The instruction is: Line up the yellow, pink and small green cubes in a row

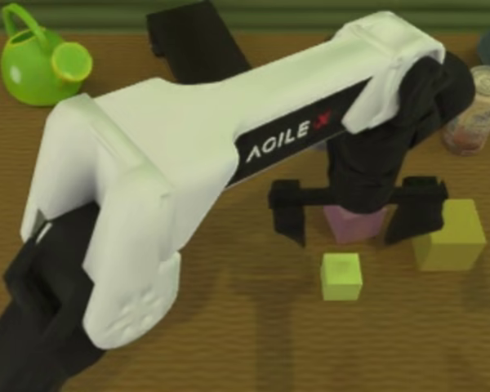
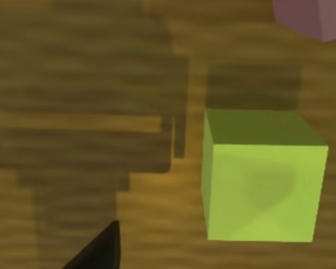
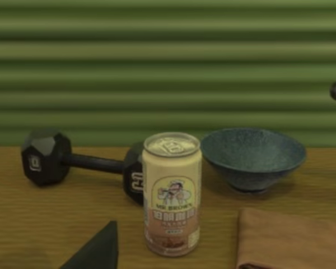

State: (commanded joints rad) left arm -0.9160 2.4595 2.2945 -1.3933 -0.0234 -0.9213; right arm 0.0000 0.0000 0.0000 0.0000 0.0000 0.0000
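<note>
Three cubes, one yellow (image 1: pixel 450 236), one pink (image 1: pixel 353 224), one small green cube (image 1: pixel 341 276); left gripper (image 1: pixel 357 214) spread, apparently straddling pink.

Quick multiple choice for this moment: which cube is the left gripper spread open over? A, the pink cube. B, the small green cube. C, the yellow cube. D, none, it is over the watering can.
A: in the top view the left gripper hangs open with its fingers on either side of the pink cube, while the yellow cube sits to the right and the small green cube lies nearer the camera.
</note>
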